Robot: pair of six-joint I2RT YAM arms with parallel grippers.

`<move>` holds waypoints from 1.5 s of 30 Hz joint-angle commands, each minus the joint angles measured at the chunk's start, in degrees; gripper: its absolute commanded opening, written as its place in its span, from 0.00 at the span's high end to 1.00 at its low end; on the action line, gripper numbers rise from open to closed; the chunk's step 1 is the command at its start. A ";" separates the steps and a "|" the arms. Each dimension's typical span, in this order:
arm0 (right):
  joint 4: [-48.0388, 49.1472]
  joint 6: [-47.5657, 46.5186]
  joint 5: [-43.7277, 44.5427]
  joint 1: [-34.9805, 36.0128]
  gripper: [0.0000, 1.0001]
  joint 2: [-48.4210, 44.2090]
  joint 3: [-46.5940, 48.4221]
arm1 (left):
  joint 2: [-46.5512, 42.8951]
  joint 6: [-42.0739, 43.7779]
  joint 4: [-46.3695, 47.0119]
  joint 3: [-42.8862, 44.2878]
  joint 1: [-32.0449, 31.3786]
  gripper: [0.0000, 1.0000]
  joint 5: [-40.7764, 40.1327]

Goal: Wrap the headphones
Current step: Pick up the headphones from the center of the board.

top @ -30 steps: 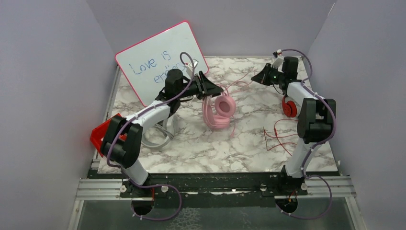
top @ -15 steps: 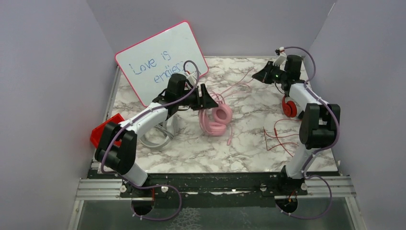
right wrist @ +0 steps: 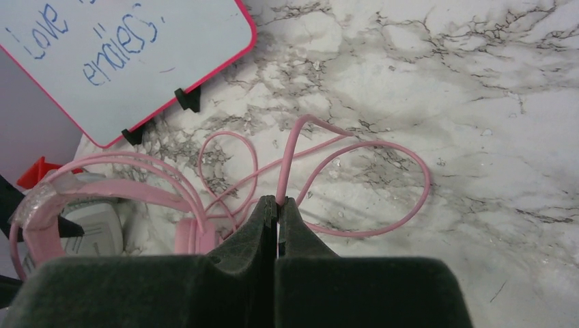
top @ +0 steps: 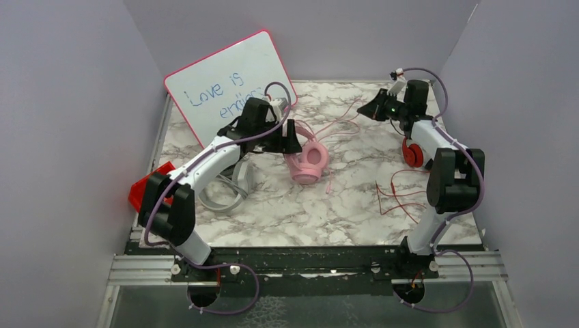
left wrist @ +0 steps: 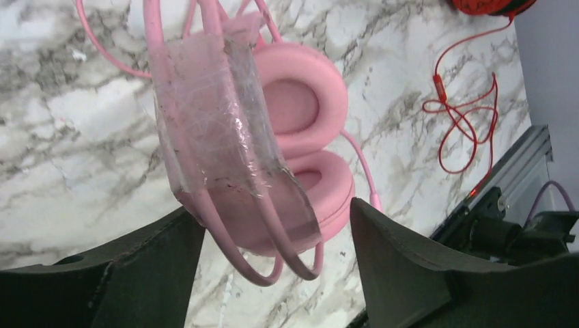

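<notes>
From above, the table (top: 341,212) is boxed by walls at left, back and right, with open marble in the near middle. The pink headphones (top: 308,162) are at centre, just beside the left gripper (top: 292,141). The grey/white headphones (top: 229,196) lie near the left edge, the red-and-black headphones (top: 412,152) by the right wall. The right gripper (top: 373,109) hovers far right

Left wrist: the jaws are spread wide, with the taped pink headband between them, unpinched

Right wrist: the jaws are clenched on the pink cable (right wrist: 287,160), whose loops lie before the whiteboard (right wrist: 116,61)
</notes>
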 commanded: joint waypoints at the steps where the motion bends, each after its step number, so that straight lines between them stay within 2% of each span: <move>1: 1.46 -1.08 -1.50 0.42 0.99 -2.11 0.09 | 4.87 2.71 -0.55 7.62 0.94 0.18 -3.11; 2: 1.21 -1.42 -1.34 0.43 0.99 -2.36 0.11 | 5.81 1.79 -0.29 8.42 1.55 0.09 -2.63; 4: 0.66 -2.06 -1.11 0.42 0.99 -2.74 0.13 | 7.66 0.52 0.01 10.28 2.42 0.06 -1.52; 9: 1.55 -1.95 -1.69 0.42 0.99 -2.82 0.07 | 13.66 4.11 -2.73 15.60 2.48 0.12 -3.00; 12: 1.89 -1.80 -2.28 0.44 0.99 -2.39 0.09 | 17.28 6.45 -3.41 17.77 2.59 0.24 -2.55; 13: 1.84 -1.83 -2.37 0.49 0.99 -2.22 0.09 | 18.36 6.80 -3.80 18.47 2.59 0.25 -1.15; 17: 1.01 -2.73 -2.68 0.67 0.99 -1.90 0.25 | 19.42 7.12 -2.68 18.44 2.59 0.17 2.27; 19: 0.16 -3.41 -2.68 1.10 0.99 -1.61 0.43 | 19.30 7.51 -2.75 18.24 2.78 0.31 2.41; 20: 0.00 -3.72 -2.62 1.39 0.99 -1.50 0.32 | 18.99 7.45 -2.90 17.85 3.06 0.42 3.07; 22: -0.91 -4.89 -2.32 1.89 0.99 -1.26 0.50 | 17.50 5.94 -1.95 15.68 4.35 0.52 6.04; 24: -2.46 -6.14 -1.86 1.91 0.99 -1.18 1.50 | 14.75 3.17 2.03 11.92 6.20 0.62 10.15; 27: -2.94 -6.36 -1.29 1.91 0.99 -2.53 1.66 | 10.08 -1.94 8.13 6.13 9.25 0.67 16.61; 29: -3.29 -6.43 -1.25 1.91 0.99 -4.10 1.92 | 6.94 -4.79 11.39 3.57 10.82 0.74 19.32; 35: -4.01 -6.90 -2.21 1.91 0.99 -11.46 2.57 | -4.00 -14.76 22.73 -2.02 15.20 0.75 22.63; 38: -4.45 -7.42 -2.08 1.91 0.99 -15.39 5.02 | -6.33 -28.15 36.35 -5.56 18.32 0.77 29.73; 42: -7.21 -6.64 1.86 1.89 0.99 -17.30 12.14 | -9.27 -37.28 46.58 -5.59 18.81 0.78 34.75; 45: -10.78 -7.41 5.67 1.91 0.99 -13.54 21.67 | -11.77 -47.86 57.37 -5.22 18.85 0.78 35.44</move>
